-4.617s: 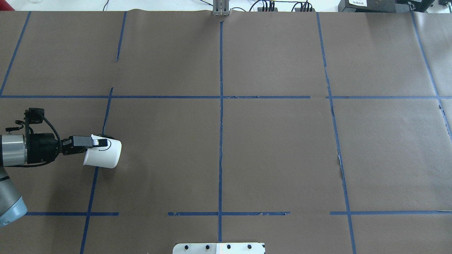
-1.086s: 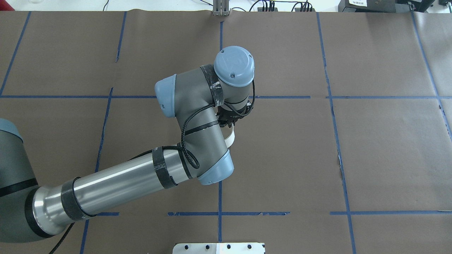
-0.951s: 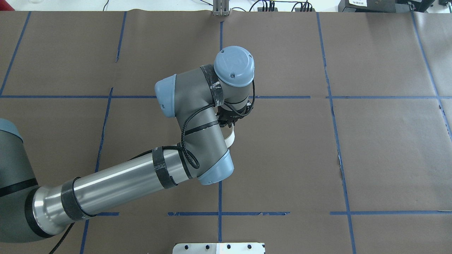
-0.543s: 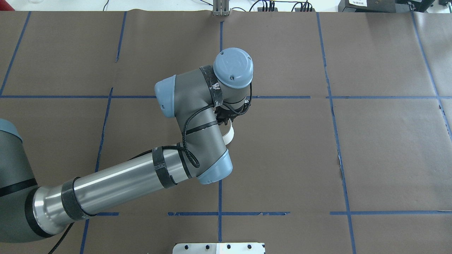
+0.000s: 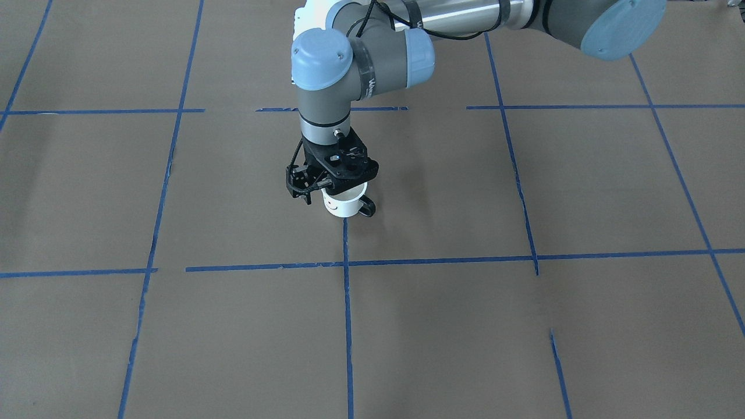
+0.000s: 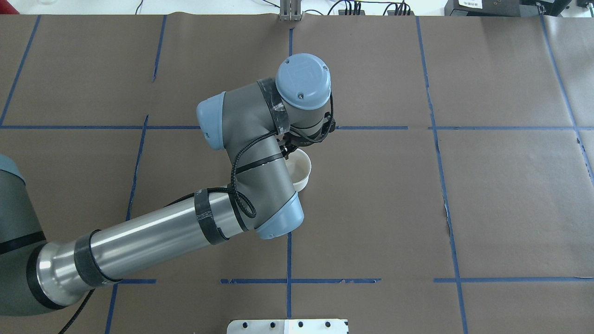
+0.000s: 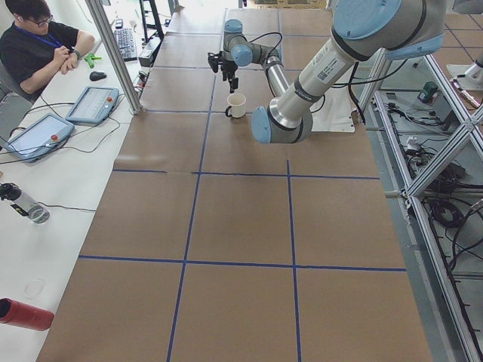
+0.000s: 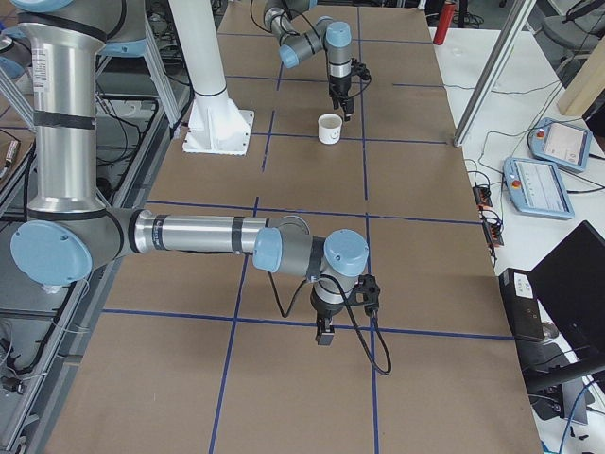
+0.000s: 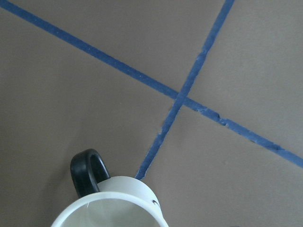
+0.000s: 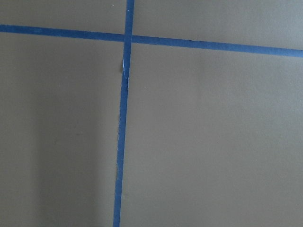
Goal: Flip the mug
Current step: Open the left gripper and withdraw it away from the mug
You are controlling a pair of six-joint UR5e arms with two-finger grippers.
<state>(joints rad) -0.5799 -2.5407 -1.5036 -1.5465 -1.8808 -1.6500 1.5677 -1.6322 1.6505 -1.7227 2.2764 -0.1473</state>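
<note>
The white mug (image 5: 344, 205) stands upright on the brown table near its centre, mouth up. Its black handle (image 5: 367, 207) and smiley face show in the front view. It also shows in the overhead view (image 6: 301, 170) and at the bottom of the left wrist view (image 9: 108, 204). My left gripper (image 5: 336, 187) hangs just above the mug's rim, open and holding nothing. From overhead the wrist mostly hides it. My right gripper (image 8: 324, 333) shows only in the exterior right view, pointing down over bare table far from the mug. I cannot tell if it is open or shut.
Blue tape lines (image 5: 347, 263) divide the brown paper table into squares. A white mounting plate (image 6: 287, 326) lies at the near table edge. An operator (image 7: 38, 41) sits beside the table with tablets and a keyboard.
The left arm carried the mug from the table's left side to the centre. In the last half second the wrist has risen and shifted back, uncovering the mug's open mouth.
</note>
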